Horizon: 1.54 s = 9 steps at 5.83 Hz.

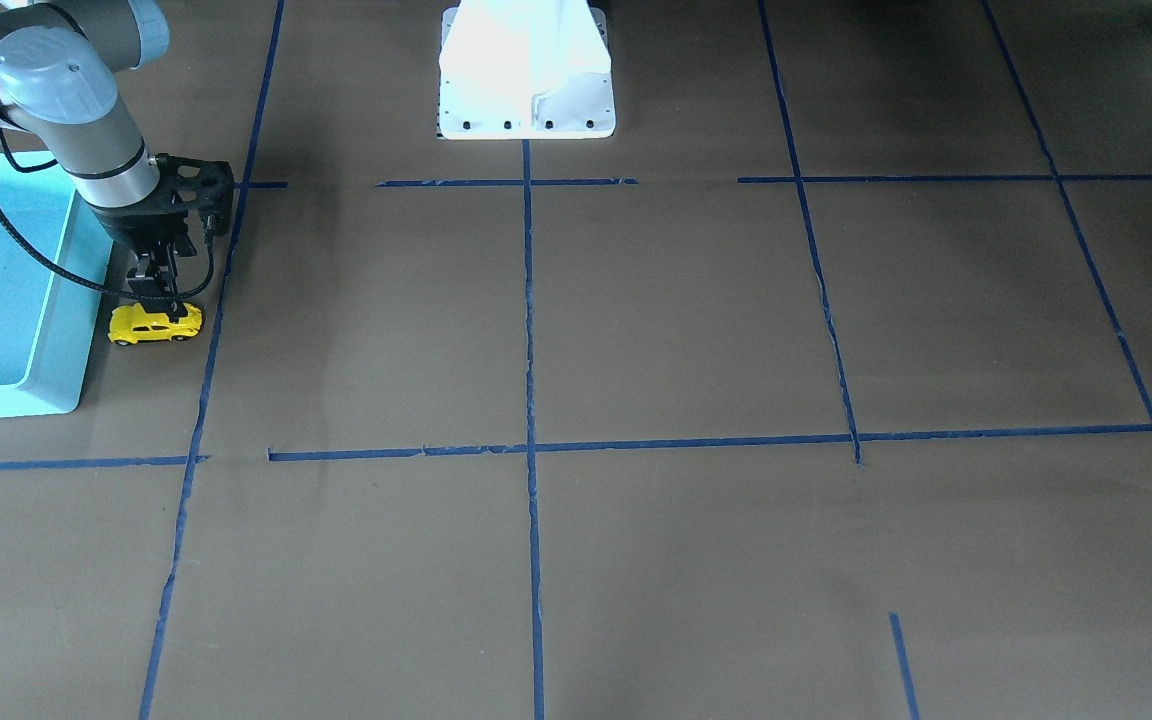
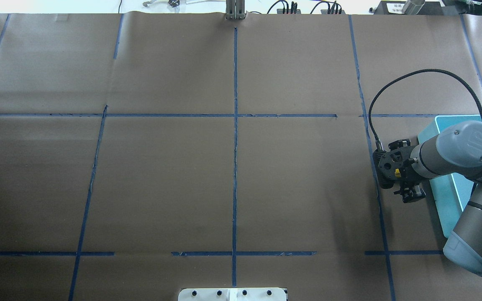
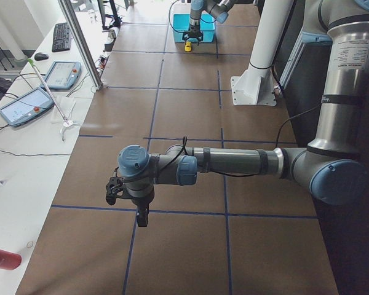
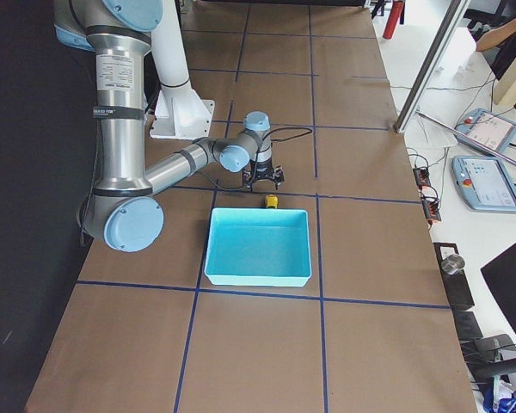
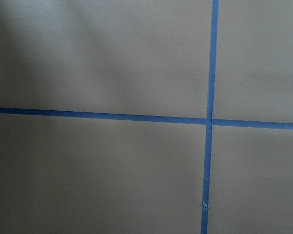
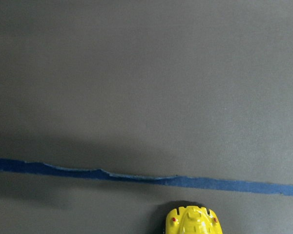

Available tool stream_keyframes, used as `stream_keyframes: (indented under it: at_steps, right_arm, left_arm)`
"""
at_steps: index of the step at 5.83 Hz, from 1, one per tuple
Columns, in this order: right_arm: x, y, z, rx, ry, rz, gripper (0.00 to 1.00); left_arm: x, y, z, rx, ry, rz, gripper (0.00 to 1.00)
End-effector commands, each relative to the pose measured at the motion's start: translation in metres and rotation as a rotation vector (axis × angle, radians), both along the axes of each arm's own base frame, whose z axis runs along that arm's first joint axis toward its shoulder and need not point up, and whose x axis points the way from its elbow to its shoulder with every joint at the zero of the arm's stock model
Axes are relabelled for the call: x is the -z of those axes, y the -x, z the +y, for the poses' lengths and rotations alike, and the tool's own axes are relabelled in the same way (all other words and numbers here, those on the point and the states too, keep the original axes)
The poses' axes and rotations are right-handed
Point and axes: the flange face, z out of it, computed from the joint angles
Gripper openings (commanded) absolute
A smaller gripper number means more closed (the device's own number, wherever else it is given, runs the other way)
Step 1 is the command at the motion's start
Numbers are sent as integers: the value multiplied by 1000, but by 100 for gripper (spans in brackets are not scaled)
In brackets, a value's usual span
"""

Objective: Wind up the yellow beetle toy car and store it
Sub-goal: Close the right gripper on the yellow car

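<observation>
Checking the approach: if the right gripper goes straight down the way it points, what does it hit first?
The car, which sits directly under the right gripper. How much gap is left between them is unclear.

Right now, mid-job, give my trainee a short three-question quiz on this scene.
1. True or false: the yellow beetle toy car lies inside the turquoise bin.
2. Which pincer hangs over the car? A) left B) right
3. Fill in: the car's wheels rest on the ___.
Key: 1 false, it stands beside the bin; 2 B, the right pincer; 3 table.
</observation>
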Motion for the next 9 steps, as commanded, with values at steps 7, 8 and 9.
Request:
stream_keyframes:
  at_steps: [7, 8, 9]
  right_arm:
    - [-32, -13, -21, 38, -34, 64, 100]
    - [-32, -12, -22, 37, -35, 65, 100]
    - [-39, -9, -23, 38, -25, 76, 100]
  left_arm:
    - [-8, 0, 7, 1, 13, 1, 100]
    - [-8, -1, 7, 1, 13, 2, 100]
    - [-8, -1, 7, 1, 13, 2, 100]
